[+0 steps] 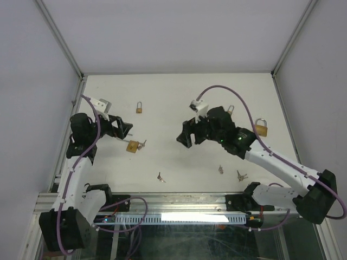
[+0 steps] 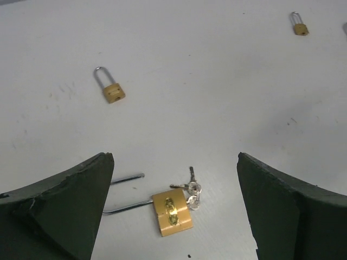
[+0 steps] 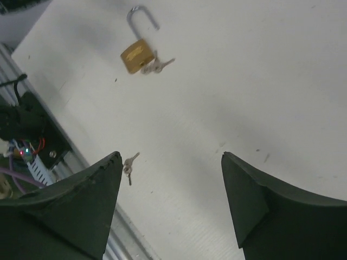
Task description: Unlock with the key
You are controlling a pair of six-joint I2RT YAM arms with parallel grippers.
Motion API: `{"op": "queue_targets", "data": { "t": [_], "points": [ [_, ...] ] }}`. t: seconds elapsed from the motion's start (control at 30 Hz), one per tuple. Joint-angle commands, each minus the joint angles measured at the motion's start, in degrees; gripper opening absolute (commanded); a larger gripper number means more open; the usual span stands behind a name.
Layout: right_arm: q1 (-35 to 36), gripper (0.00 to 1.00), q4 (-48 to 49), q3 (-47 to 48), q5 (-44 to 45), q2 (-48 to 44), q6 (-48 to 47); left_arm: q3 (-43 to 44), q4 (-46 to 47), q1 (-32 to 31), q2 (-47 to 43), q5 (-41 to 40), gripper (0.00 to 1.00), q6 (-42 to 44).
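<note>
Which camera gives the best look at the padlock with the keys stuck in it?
The left wrist view: the padlock lies close below the camera, with shackle and keys plain to see. The right wrist view shows it farther off, near the top edge. The top view shows it small, with the keys and part of the shackle in sight.

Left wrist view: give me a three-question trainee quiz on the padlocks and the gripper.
1. True or false: the keyed padlock has its shackle shut.
2. How many padlocks lie in the left wrist view? A two, B three, C four.
3. Fill in: the left gripper stands ___, holding nothing.
Key: 1 false, one end of the shackle is free of the body. 2 B: the keyed padlock, the near padlock and the far padlock. 3 open.
</note>
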Motion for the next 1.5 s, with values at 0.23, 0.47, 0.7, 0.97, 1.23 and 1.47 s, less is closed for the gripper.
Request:
{"op": "queue_targets", "data": {
  "t": [0.23,0.47,0.7,0.97,1.23,1.47],
  "points": [
    [30.36,0.60,-6.43,10.63,19.97,24.26,3.08,15.18,-29.43,-2.41,-6.63,-12.97,0.99,15.66],
    [34.27,0.55,-12.50,19.84,20.48,38.60,1.92,14.50,-31.34,-2.16,-4.25,-7.16,0.99,5.13],
    [35.25,0.42,-15.72,23.06,21.21,43.90,2.71,11.70,-28.28,0.37,-8.42,-7.12,0.99,5.37],
    [35.61,0.28,-18.30,25.26,22.72,47.34,3.37,11.47,-27.77,0.37,-8.16,-5.46,0.99,4.45],
    [35.74,0.00,-18.25,24.57,22.36,46.89,3.30,11.47,-27.76,0.38,-7.88,-5.04,0.99,4.58],
    [35.43,0.00,-16.81,21.36,18.21,36.70,-2.18,12.11,-29.16,0.17,-6.74,2.20,0.99,6.02]
  ]
}}
